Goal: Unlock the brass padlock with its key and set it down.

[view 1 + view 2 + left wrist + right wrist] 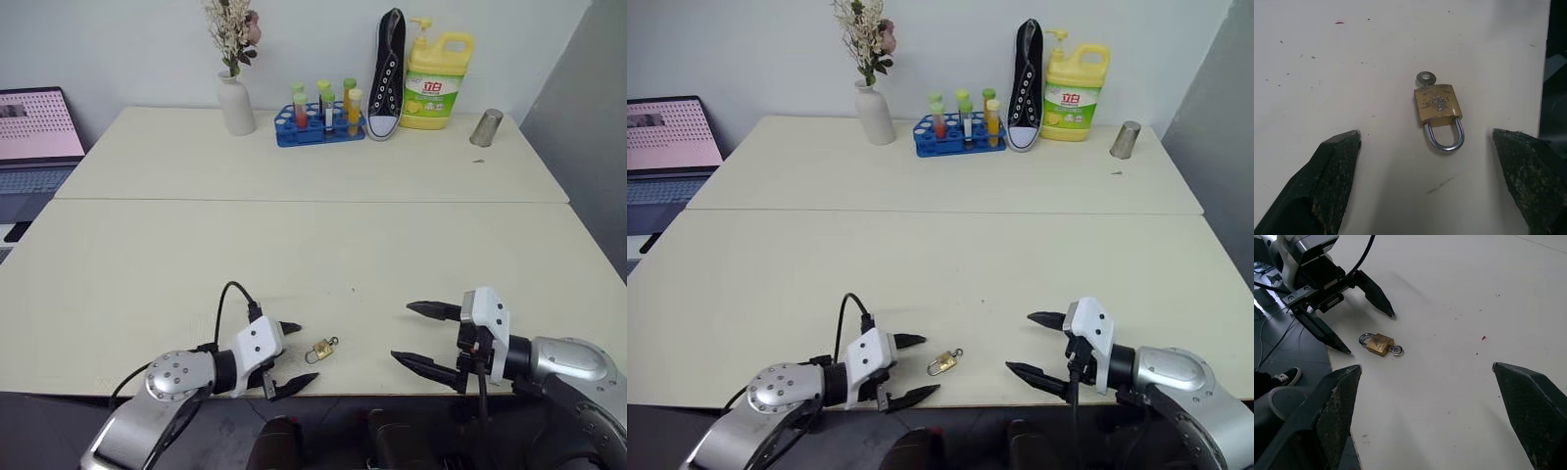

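From the head we look forward and down along the pale counter [294, 255], with the wall at the top of the frame and the near edge at the bottom. Our two eye views cover almost the same ground, one shifted slightly sideways from the other. Our left wrist camera sits very close to the counter, looking between its own fingers [1327, 181] at the brass padlock [1439, 104] and the key [1425, 77] in the centre. Our right wrist camera stands farther back and faces across toward the left claw [1369, 330] in the upper left, with the same padlock in its frame.
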Tool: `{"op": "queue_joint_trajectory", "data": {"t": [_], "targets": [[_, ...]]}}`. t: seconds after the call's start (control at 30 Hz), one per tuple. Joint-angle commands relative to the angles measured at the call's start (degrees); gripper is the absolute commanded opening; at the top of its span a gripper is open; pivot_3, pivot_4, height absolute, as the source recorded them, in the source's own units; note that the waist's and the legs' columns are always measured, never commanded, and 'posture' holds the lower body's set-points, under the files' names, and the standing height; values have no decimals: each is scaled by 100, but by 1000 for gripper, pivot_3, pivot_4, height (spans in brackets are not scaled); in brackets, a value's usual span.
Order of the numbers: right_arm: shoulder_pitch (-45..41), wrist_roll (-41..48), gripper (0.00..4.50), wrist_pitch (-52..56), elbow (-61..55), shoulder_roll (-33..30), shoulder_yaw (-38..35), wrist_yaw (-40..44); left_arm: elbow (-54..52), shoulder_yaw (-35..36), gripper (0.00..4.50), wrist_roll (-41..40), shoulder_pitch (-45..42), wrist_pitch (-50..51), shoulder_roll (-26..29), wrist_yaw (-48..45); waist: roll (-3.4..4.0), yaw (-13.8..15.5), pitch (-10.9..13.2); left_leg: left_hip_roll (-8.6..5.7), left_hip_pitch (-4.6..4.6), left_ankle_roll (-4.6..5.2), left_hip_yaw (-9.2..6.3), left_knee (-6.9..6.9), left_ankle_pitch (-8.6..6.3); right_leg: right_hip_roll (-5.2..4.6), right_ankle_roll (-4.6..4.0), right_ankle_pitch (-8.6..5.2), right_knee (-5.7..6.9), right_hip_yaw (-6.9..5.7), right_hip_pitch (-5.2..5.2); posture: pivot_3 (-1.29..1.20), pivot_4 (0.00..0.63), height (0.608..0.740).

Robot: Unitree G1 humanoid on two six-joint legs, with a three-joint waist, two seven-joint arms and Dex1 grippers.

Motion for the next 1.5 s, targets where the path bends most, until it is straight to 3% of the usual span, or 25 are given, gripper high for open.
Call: {"op": "queue_joint_trajectory", "data": {"t": [0.03,0.27,0.53,0.63,0.93,1.03,1.23,1.5], "targets": [[-83,160,4492,114,-310,-44,-87,-92,31,-123,4500,104,-121,-3,-119,145,0,1,0,0,0,0,1,0,0,0,0,0,0,1,0,0,150,740],[-114,161,4492,272,-431,-77,-77,-153,226,-554,4500,343,-423,287,-536,454,-2,6,-3,-5,0,0,1,1,0,0,1,1,-1,1,2,0,150,740],[-204,239,4492,415,-519,-98,-107,-214,208,-735,4500,461,-470,509,-390,420,-2,10,-9,-6,0,0,1,1,0,0,2,1,-1,2,4,0,150,740],[-238,267,4500,440,-521,-100,-98,-240,203,-731,3872,435,-504,554,-403,427,-2,10,-9,-6,1,0,1,1,0,0,2,1,-1,2,4,0,150,740],[-325,228,4500,397,-452,-70,-36,-265,246,-557,973,287,-589,552,-390,360,-2,8,-9,-4,2,0,1,1,0,1,2,1,-1,1,4,0,150,740],[-337,229,4500,389,-451,-53,-34,-282,302,-452,969,209,-654,415,-470,397,-2,8,-9,-4,2,0,0,1,0,1,2,1,-1,1,4,0,150,740],[-627,143,4500,303,-254,129,46,-379,785,-169,969,330,-1587,-774,-1009,733,-4,24,-7,-7,-2,1,-4,7,1,13,8,5,1,-2,3,0,150,740],[-1302,345,4500,467,133,395,4,-558,1909,-281,969,1166,-2644,-3819,-1211,886,-5,18,-6,-7,-5,1,2,3,1,19,7,6,-3,6,2,0,150,740]]}}
